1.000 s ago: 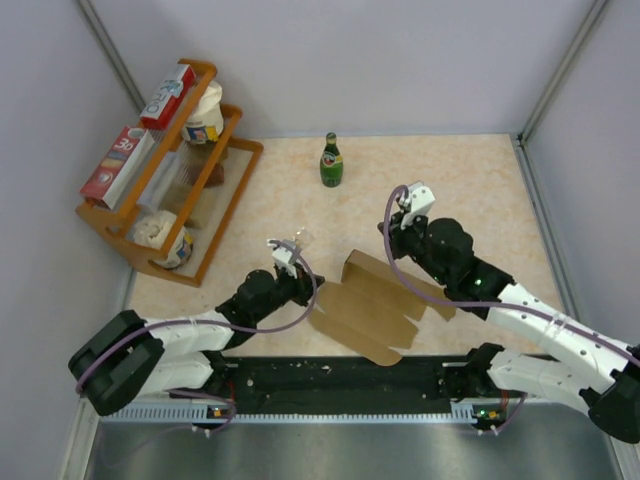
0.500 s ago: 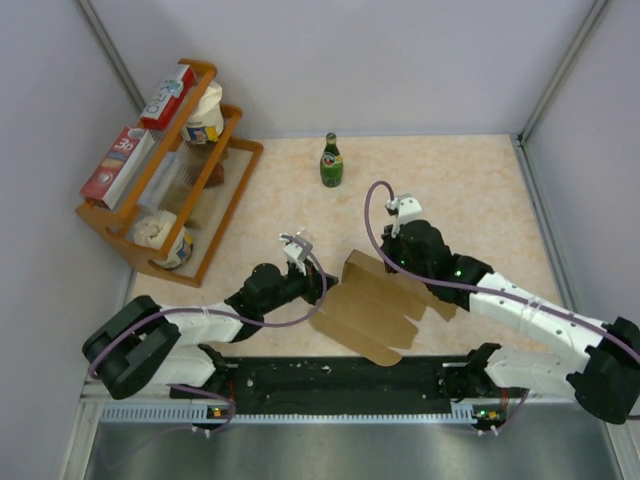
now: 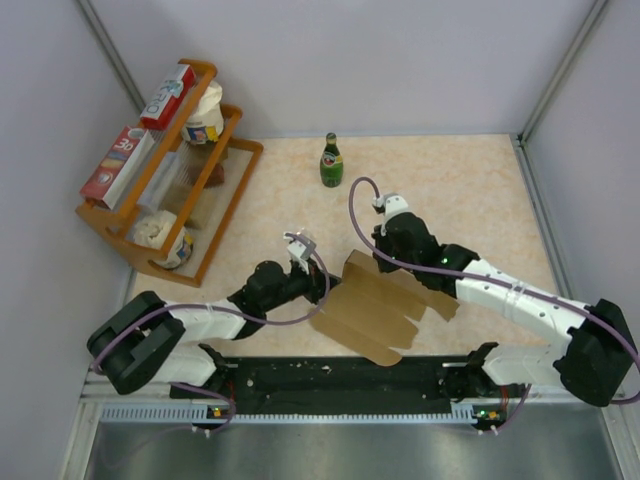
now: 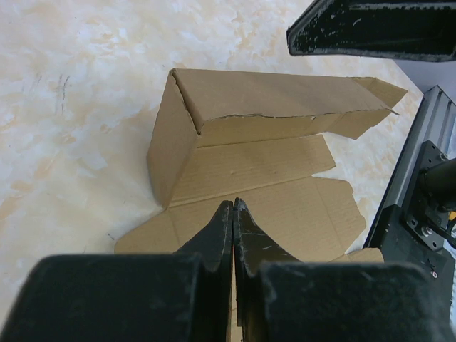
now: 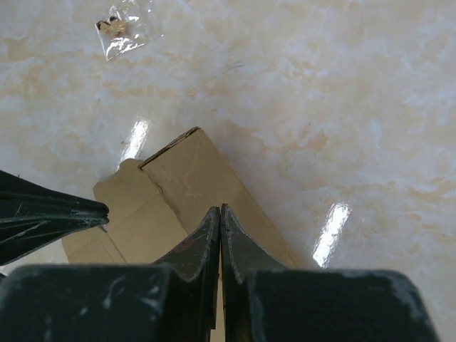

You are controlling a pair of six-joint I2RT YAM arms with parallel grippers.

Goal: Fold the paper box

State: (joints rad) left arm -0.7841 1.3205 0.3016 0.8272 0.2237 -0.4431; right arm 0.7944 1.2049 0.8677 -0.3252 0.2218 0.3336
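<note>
The paper box point(image 3: 372, 312) is a plain brown die-cut sheet lying near the table's front edge, its far panel point(image 4: 271, 96) raised and bent over the flat part. My left gripper point(image 4: 234, 204) is shut with nothing in it, its tip low over the flat panel just before the crease. In the top view it point(image 3: 320, 287) sits at the sheet's left edge. My right gripper point(image 5: 220, 208) is shut and empty too, its tip in the air above the raised panel point(image 5: 192, 174). From above it point(image 3: 374, 264) is at the sheet's far left corner.
A green bottle point(image 3: 331, 161) stands at the back centre. A wooden rack point(image 3: 232, 186) with red-and-white boxes and cups fills the back left. A small clear plastic bag point(image 5: 128, 26) lies on the table beyond the box. Walls close both sides.
My right arm has moved down toward the raised far panel. My left arm has reached right, up to the sheet's left edge. Both grippers stayed shut.
</note>
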